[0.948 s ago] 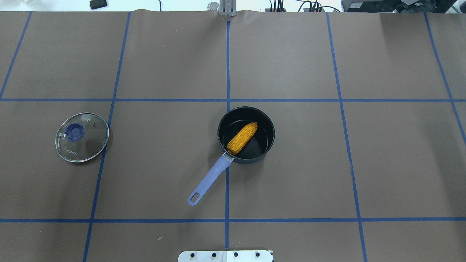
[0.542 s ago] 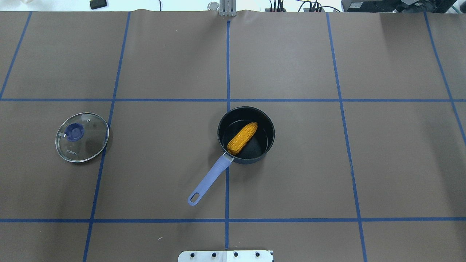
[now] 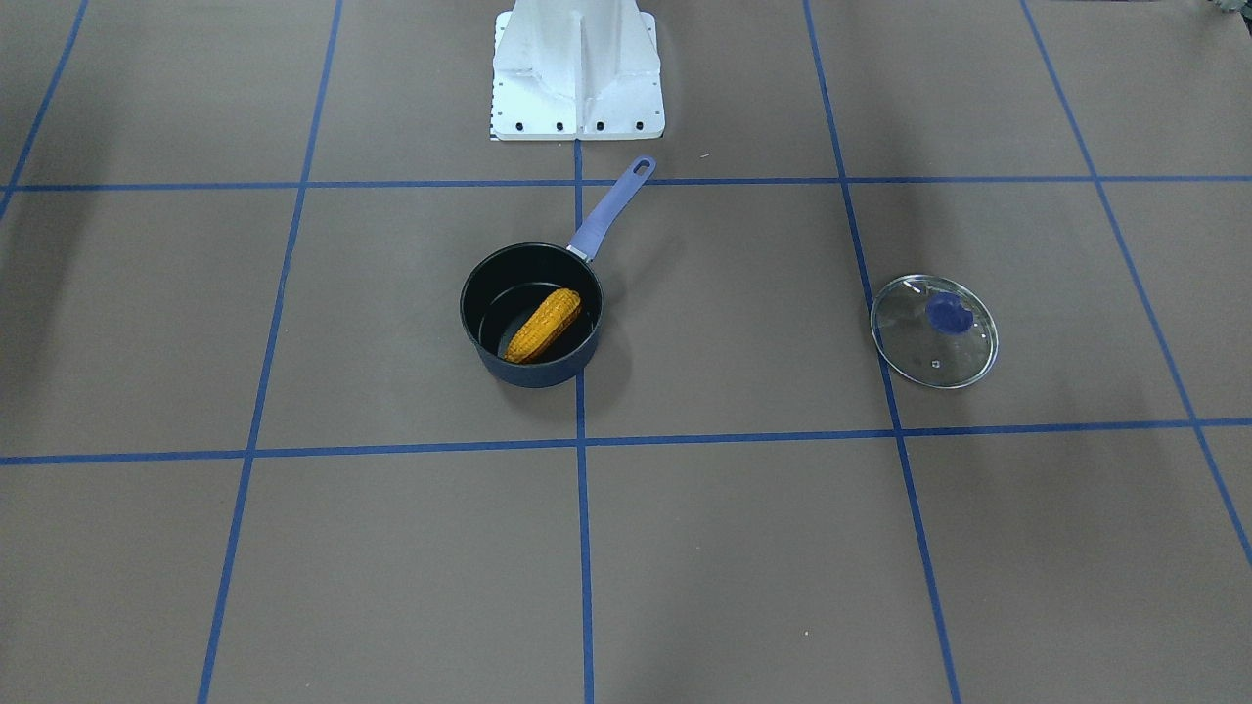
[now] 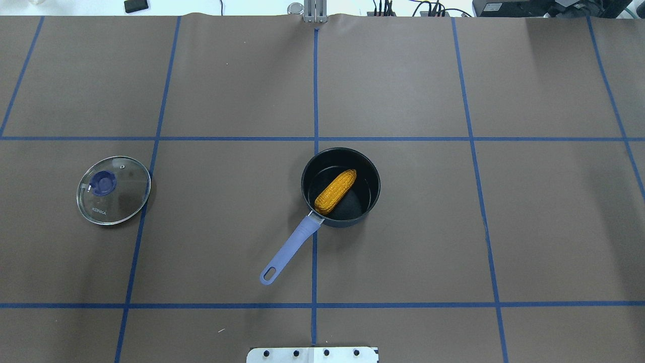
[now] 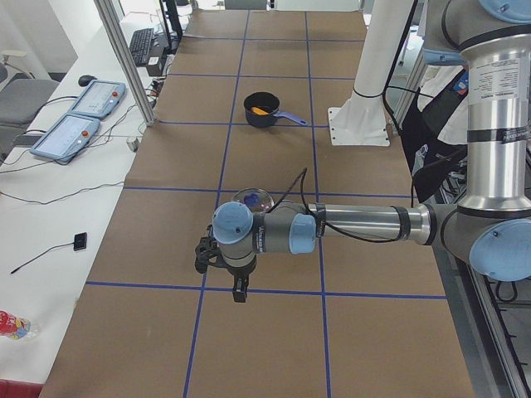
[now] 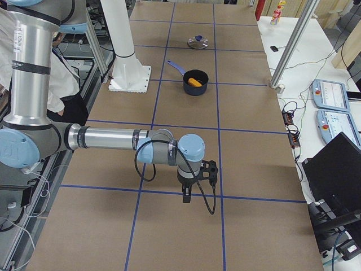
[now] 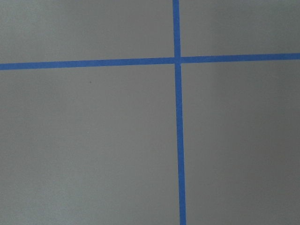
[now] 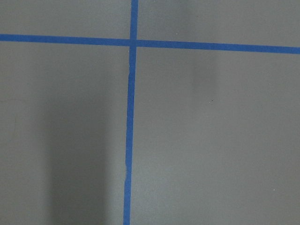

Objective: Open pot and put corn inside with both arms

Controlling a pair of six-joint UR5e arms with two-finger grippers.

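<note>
The dark navy pot [image 4: 364, 177] stands uncovered at the table's middle, and its lavender handle [image 4: 289, 249] points toward the robot's base. The yellow corn [image 4: 335, 191] lies inside it on a slant; the front-facing view shows the same corn [image 3: 543, 325] in the pot [image 3: 538, 374]. Neither arm shows in the overhead or front views. My left gripper [image 5: 236, 290] shows only in the exterior left view, high over the table near its left end. My right gripper [image 6: 189, 195] shows only in the exterior right view, near the right end. I cannot tell whether either is open or shut.
The round glass lid [image 4: 113, 190] with a blue knob lies flat on the table far to the pot's left, also seen in the front view [image 3: 934, 330]. The white mounting base [image 3: 577, 78] stands at the robot's edge. Both wrist views show only brown table and blue tape lines.
</note>
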